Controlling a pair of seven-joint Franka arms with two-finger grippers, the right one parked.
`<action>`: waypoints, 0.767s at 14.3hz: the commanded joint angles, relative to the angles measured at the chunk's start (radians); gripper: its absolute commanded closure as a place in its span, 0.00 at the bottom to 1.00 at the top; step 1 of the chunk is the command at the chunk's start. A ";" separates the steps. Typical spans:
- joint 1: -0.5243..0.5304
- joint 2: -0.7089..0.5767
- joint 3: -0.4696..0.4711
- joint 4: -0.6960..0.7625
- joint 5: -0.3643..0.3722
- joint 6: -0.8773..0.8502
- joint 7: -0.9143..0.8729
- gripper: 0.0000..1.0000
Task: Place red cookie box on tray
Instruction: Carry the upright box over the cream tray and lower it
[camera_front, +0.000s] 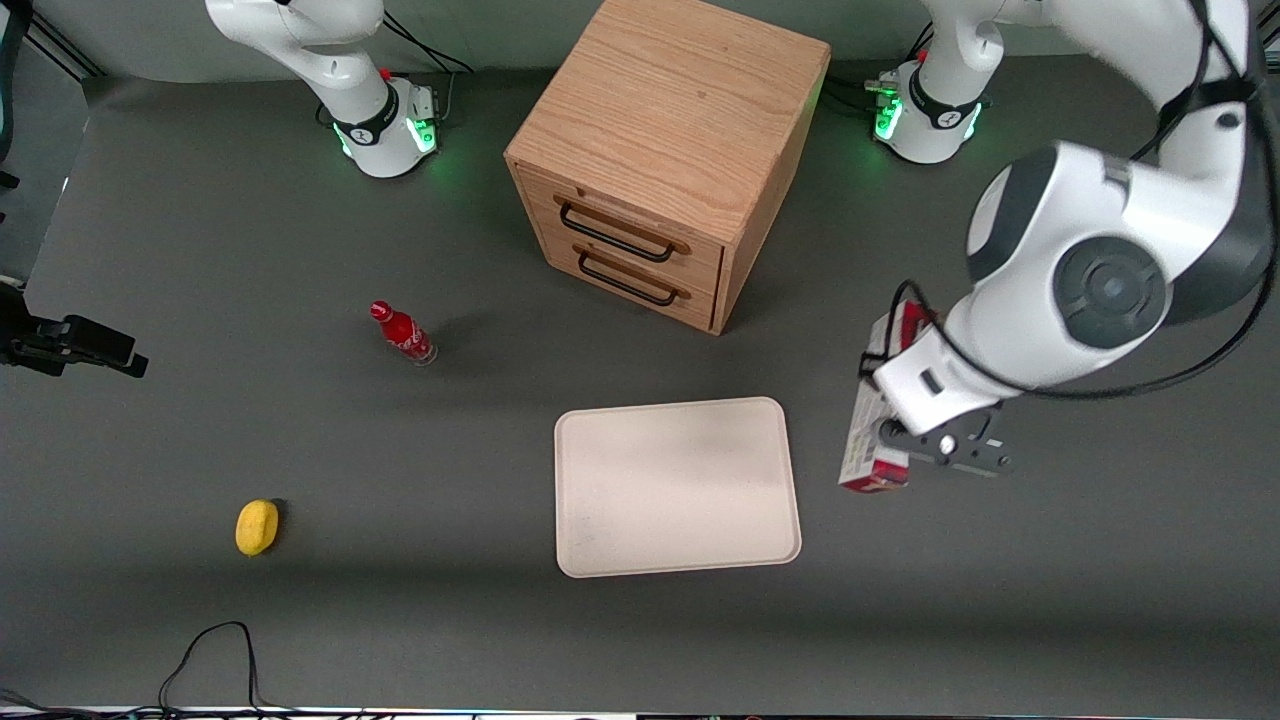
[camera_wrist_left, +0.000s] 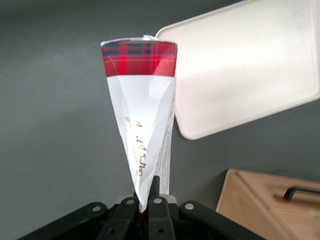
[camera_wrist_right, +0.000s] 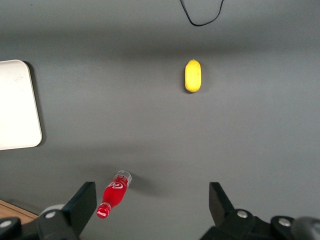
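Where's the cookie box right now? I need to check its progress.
The cookie box is in the claw, beside the tray toward the working arm's end of the table, not yet over it.

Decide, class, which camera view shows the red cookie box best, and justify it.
The left wrist view: the red cookie box stands in the middle of it, held in the gripper beside the tray. The front view shows the box partly covered by the gripper. The right wrist view misses it.

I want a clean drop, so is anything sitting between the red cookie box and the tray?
Nothing visible does. The claw grips the long dark-red cookie box beside the flat cream-white tray, with only bare grey table between them.
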 joint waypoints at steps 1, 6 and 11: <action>-0.070 0.193 0.008 0.242 -0.008 -0.032 -0.155 1.00; -0.138 0.344 0.011 0.240 -0.004 0.181 -0.300 1.00; -0.158 0.441 0.022 0.226 0.072 0.267 -0.329 1.00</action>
